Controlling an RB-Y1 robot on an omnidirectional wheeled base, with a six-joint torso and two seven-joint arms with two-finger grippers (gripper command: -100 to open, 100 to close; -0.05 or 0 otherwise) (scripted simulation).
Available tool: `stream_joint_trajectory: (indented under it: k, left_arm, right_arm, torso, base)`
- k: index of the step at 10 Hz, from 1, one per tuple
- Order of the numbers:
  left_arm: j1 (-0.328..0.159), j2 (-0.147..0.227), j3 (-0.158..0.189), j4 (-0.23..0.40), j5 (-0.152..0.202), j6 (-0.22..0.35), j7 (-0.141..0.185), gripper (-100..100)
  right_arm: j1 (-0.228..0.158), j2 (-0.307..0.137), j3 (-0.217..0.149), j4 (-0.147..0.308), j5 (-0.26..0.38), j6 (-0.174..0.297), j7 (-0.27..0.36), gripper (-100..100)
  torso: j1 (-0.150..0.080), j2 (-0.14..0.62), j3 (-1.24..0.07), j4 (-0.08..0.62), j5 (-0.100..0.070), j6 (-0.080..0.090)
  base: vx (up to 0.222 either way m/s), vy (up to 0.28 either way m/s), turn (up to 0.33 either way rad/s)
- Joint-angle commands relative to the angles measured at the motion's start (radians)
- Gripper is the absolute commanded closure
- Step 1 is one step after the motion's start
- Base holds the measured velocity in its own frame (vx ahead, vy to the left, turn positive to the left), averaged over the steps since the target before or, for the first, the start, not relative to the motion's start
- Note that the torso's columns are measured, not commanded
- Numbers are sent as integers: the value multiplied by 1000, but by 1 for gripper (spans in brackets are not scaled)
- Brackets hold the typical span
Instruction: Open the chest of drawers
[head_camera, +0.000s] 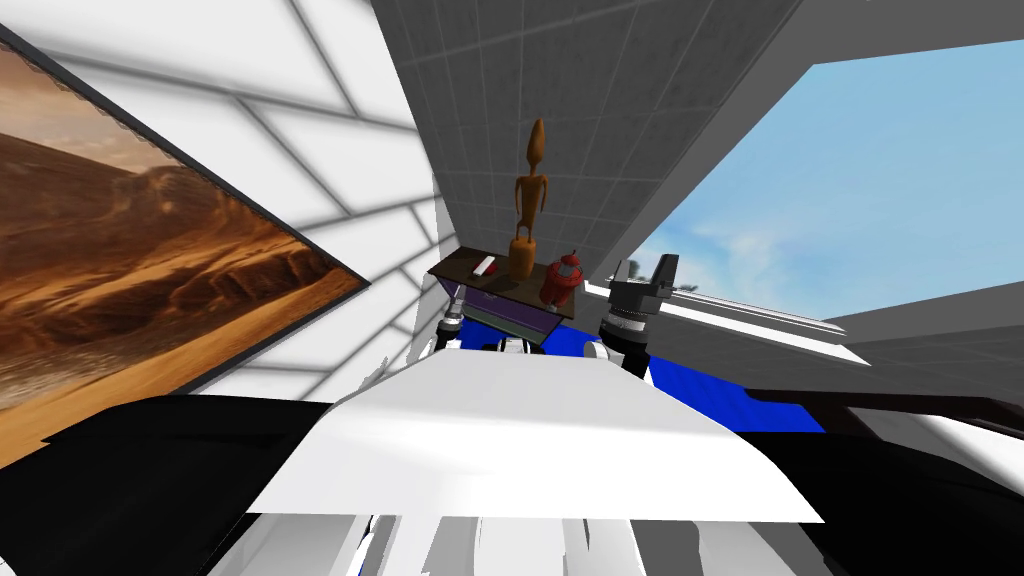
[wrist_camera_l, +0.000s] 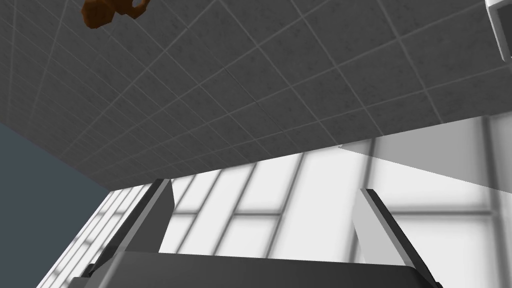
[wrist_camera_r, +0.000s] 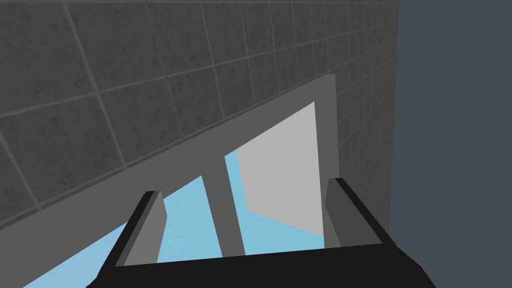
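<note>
Chest of drawers (head_camera: 505, 308) is sitting straight ahead, carrying a tall brown figure (head_camera: 528, 205) and a red item (head_camera: 562, 282) on top. Right tool (head_camera: 645, 268) is hovering just beside it, fingers spread. Left tool (wrist_camera_l: 265, 189) is likewise gaping, gripping nothing.

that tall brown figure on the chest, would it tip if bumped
Probably yes: the brown figure is tall and thin on a small base. It looks rigid, like one solid piece. It stands close beside the red object, so a fall might hit that.
</note>
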Motion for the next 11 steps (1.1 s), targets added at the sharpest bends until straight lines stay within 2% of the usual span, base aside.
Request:
stream_joint_trajectory:
  k: [1,11]
  left_arm:
    - [-23,-3,1,79,-7,-33,-14,-100]
    - [-103,-20,7,379,-29,-132,-54,-100]
  right_arm:
    - [0,0,0,0,0,0,0,0]
    - [0,0,0,0,0,0,0,0]
  torso:
    - [0,0,0,0,0,0]
    - [0,0,0,0,0,0]
  base:
    - [23,13,-61]
    - [21,15,-41]
